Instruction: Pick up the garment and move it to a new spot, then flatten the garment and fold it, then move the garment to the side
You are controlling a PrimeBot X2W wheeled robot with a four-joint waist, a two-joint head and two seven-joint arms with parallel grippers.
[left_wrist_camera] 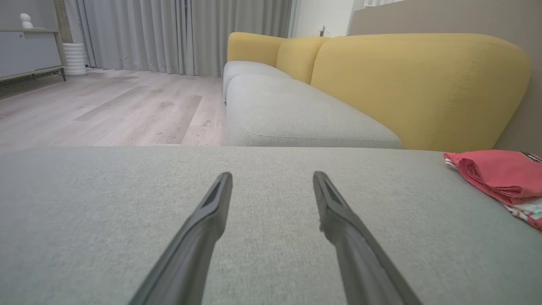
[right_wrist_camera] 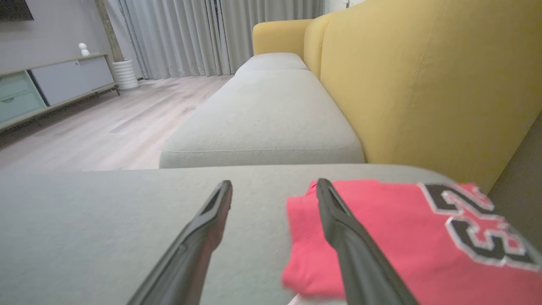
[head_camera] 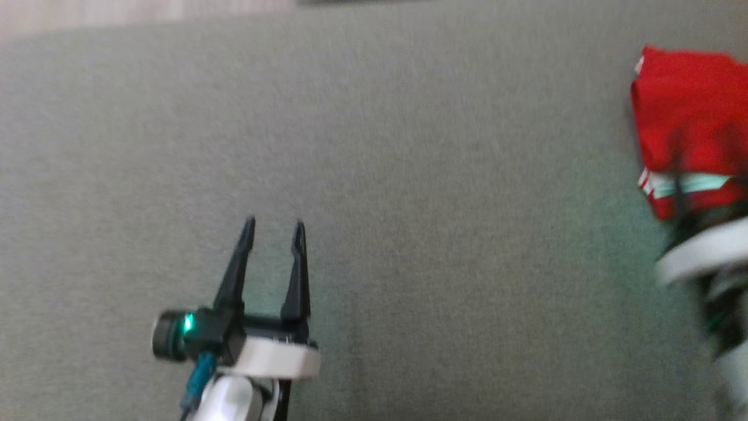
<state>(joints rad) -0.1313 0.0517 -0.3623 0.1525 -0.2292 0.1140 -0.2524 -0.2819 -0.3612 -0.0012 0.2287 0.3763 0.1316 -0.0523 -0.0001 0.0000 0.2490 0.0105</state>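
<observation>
garment (right_wrist_camera: 402, 224) folded, under right end effector (right_wrist_camera: 274, 183), fingers spread | left end effector (left_wrist_camera: 273, 174) spread, well aside

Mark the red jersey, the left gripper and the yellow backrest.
red jersey (right_wrist_camera: 381, 220): right wrist view, plain cloth.
left gripper (head_camera: 274, 222): head view, between fingertips.
yellow backrest (left_wrist_camera: 415, 84): left wrist view, front face.

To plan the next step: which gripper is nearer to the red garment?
Right. The right gripper is at the red garment, reaching over its edge; the left gripper is far aside.
</observation>
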